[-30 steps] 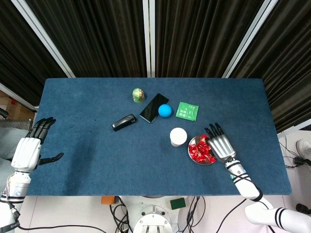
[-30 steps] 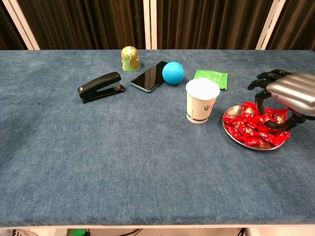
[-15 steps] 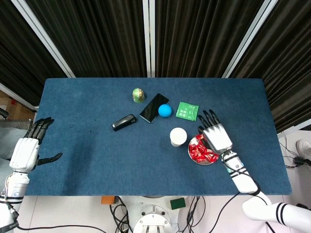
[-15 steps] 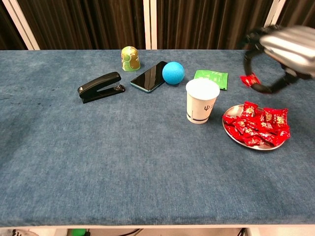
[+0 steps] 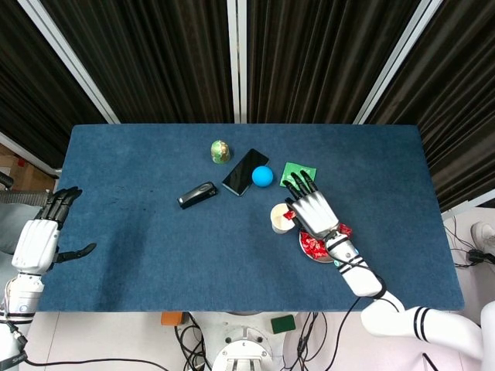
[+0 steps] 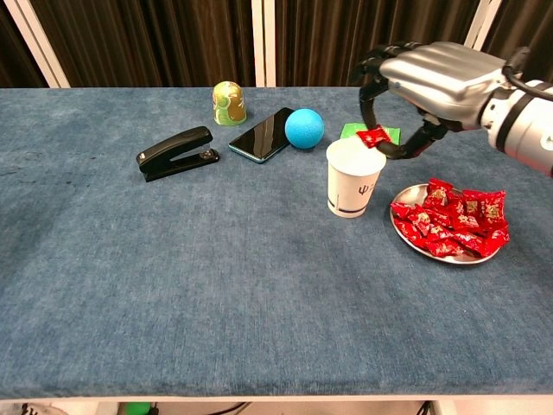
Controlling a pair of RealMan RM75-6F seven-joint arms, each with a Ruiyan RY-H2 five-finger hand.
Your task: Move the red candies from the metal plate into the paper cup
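A white paper cup (image 6: 354,177) (image 5: 280,219) stands upright on the blue table, just left of a round metal plate (image 6: 416,242) (image 5: 309,252) heaped with several red candies (image 6: 455,220). My right hand (image 6: 428,73) (image 5: 312,209) hovers above the cup's right rim and pinches one red candy (image 6: 374,136) (image 5: 288,216) between thumb and a finger. My left hand (image 5: 42,232) hangs off the table's left edge, fingers apart, holding nothing.
Behind the cup lie a green packet (image 6: 375,134), a blue ball (image 6: 303,128), a dark phone (image 6: 263,132), a black stapler (image 6: 177,151) and a small green-and-yellow figure (image 6: 228,103). Dark curtains stand behind the table.
My right hand lifted off the plate with a red candy and carried it left, from above the plate to just over the cup. The left hand barely moved.
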